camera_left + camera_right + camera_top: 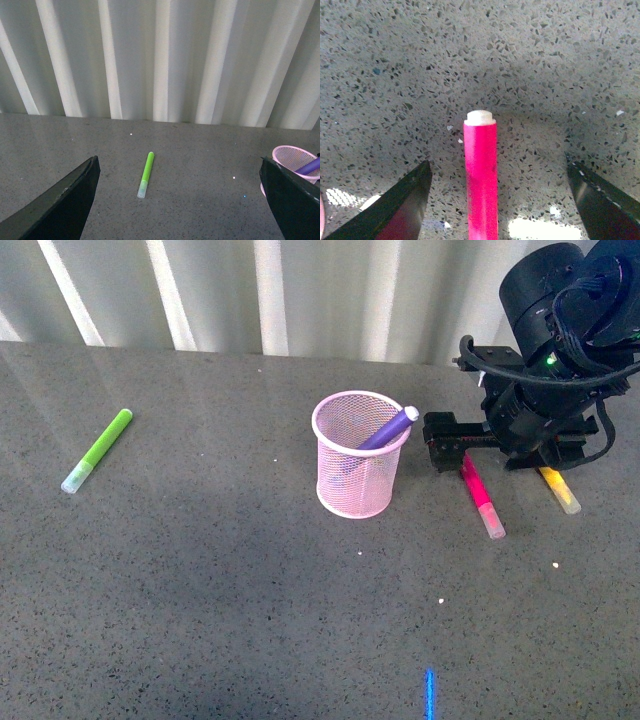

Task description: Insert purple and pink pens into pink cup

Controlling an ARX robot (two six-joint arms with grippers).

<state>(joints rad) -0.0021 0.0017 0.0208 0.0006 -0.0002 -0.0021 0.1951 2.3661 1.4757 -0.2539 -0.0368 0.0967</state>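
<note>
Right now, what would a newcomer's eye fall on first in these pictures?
The pink mesh cup in the middle of the table stands out first, with the purple pen already leaning inside it. Just to its right in the front view, the right gripper hangs open over the magenta-pink pen, which lies flat on the speckled grey table between the jaws. A lime-green marker lies alone far to the left.

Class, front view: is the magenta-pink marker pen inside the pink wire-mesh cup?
No, the magenta-pink marker pen lies on the speckled grey table beside the pink wire-mesh cup.
</note>
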